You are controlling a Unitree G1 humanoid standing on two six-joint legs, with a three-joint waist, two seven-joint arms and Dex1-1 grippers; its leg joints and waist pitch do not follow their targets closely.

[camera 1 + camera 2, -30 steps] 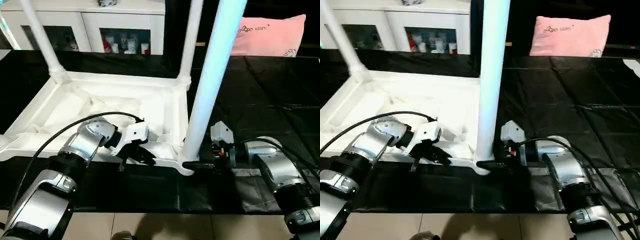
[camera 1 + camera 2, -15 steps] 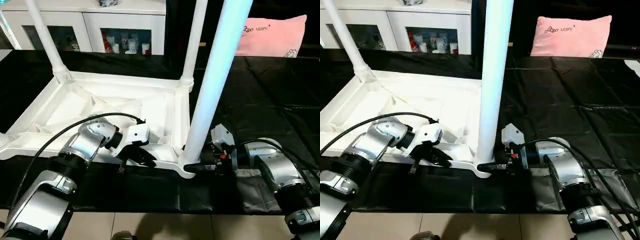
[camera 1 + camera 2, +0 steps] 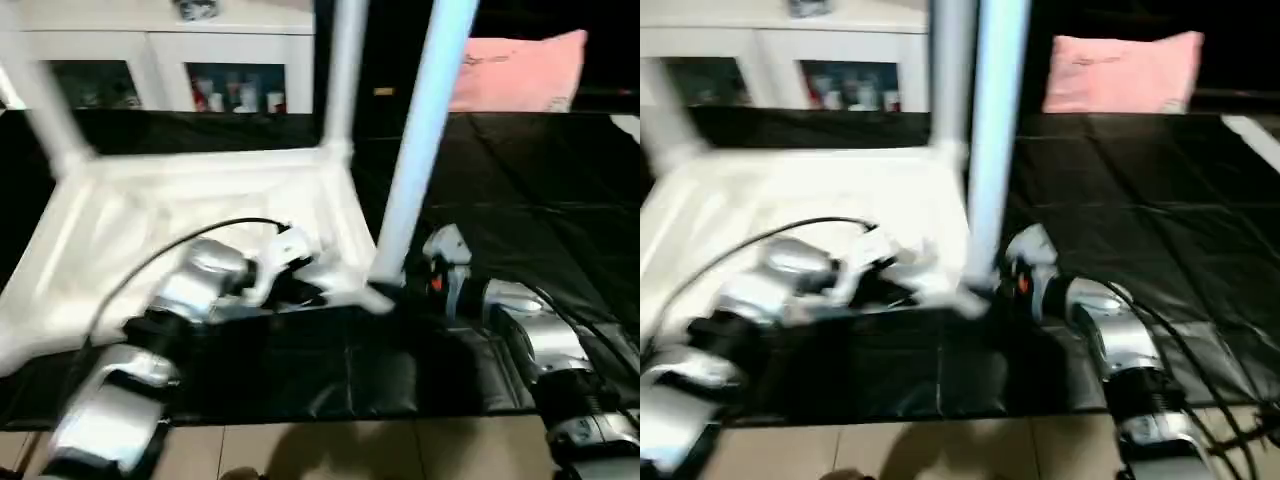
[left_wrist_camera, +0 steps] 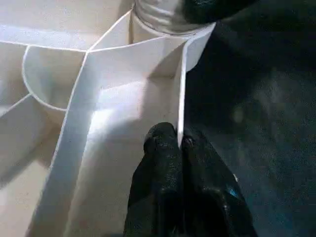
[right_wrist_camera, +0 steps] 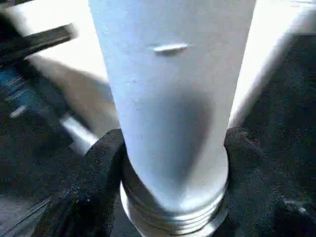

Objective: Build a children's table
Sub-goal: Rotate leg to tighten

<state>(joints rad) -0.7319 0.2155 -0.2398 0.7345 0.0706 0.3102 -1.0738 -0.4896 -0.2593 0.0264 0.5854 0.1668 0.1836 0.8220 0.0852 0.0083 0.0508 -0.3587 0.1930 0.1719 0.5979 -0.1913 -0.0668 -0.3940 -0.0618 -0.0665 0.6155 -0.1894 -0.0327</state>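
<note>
Children's table (image 3: 190, 205) upturned, leg (image 5: 168, 98) seated in corner socket (image 5: 173, 217)

one white children's table (image 3: 190, 215) lay upside down on one black-covered bench (image 3: 540, 210). three tube legs stood in its corner sockets: one at the near corner (image 3: 415, 150), one at the far right corner (image 3: 345, 75) and one at the far left corner (image 3: 40, 120). two grippers were there, the left gripper (image 4: 175, 143) and the right gripper (image 5: 173, 148). behind stood one pink pillow (image 3: 520, 70) and one white cabinet (image 3: 150, 60)
</note>
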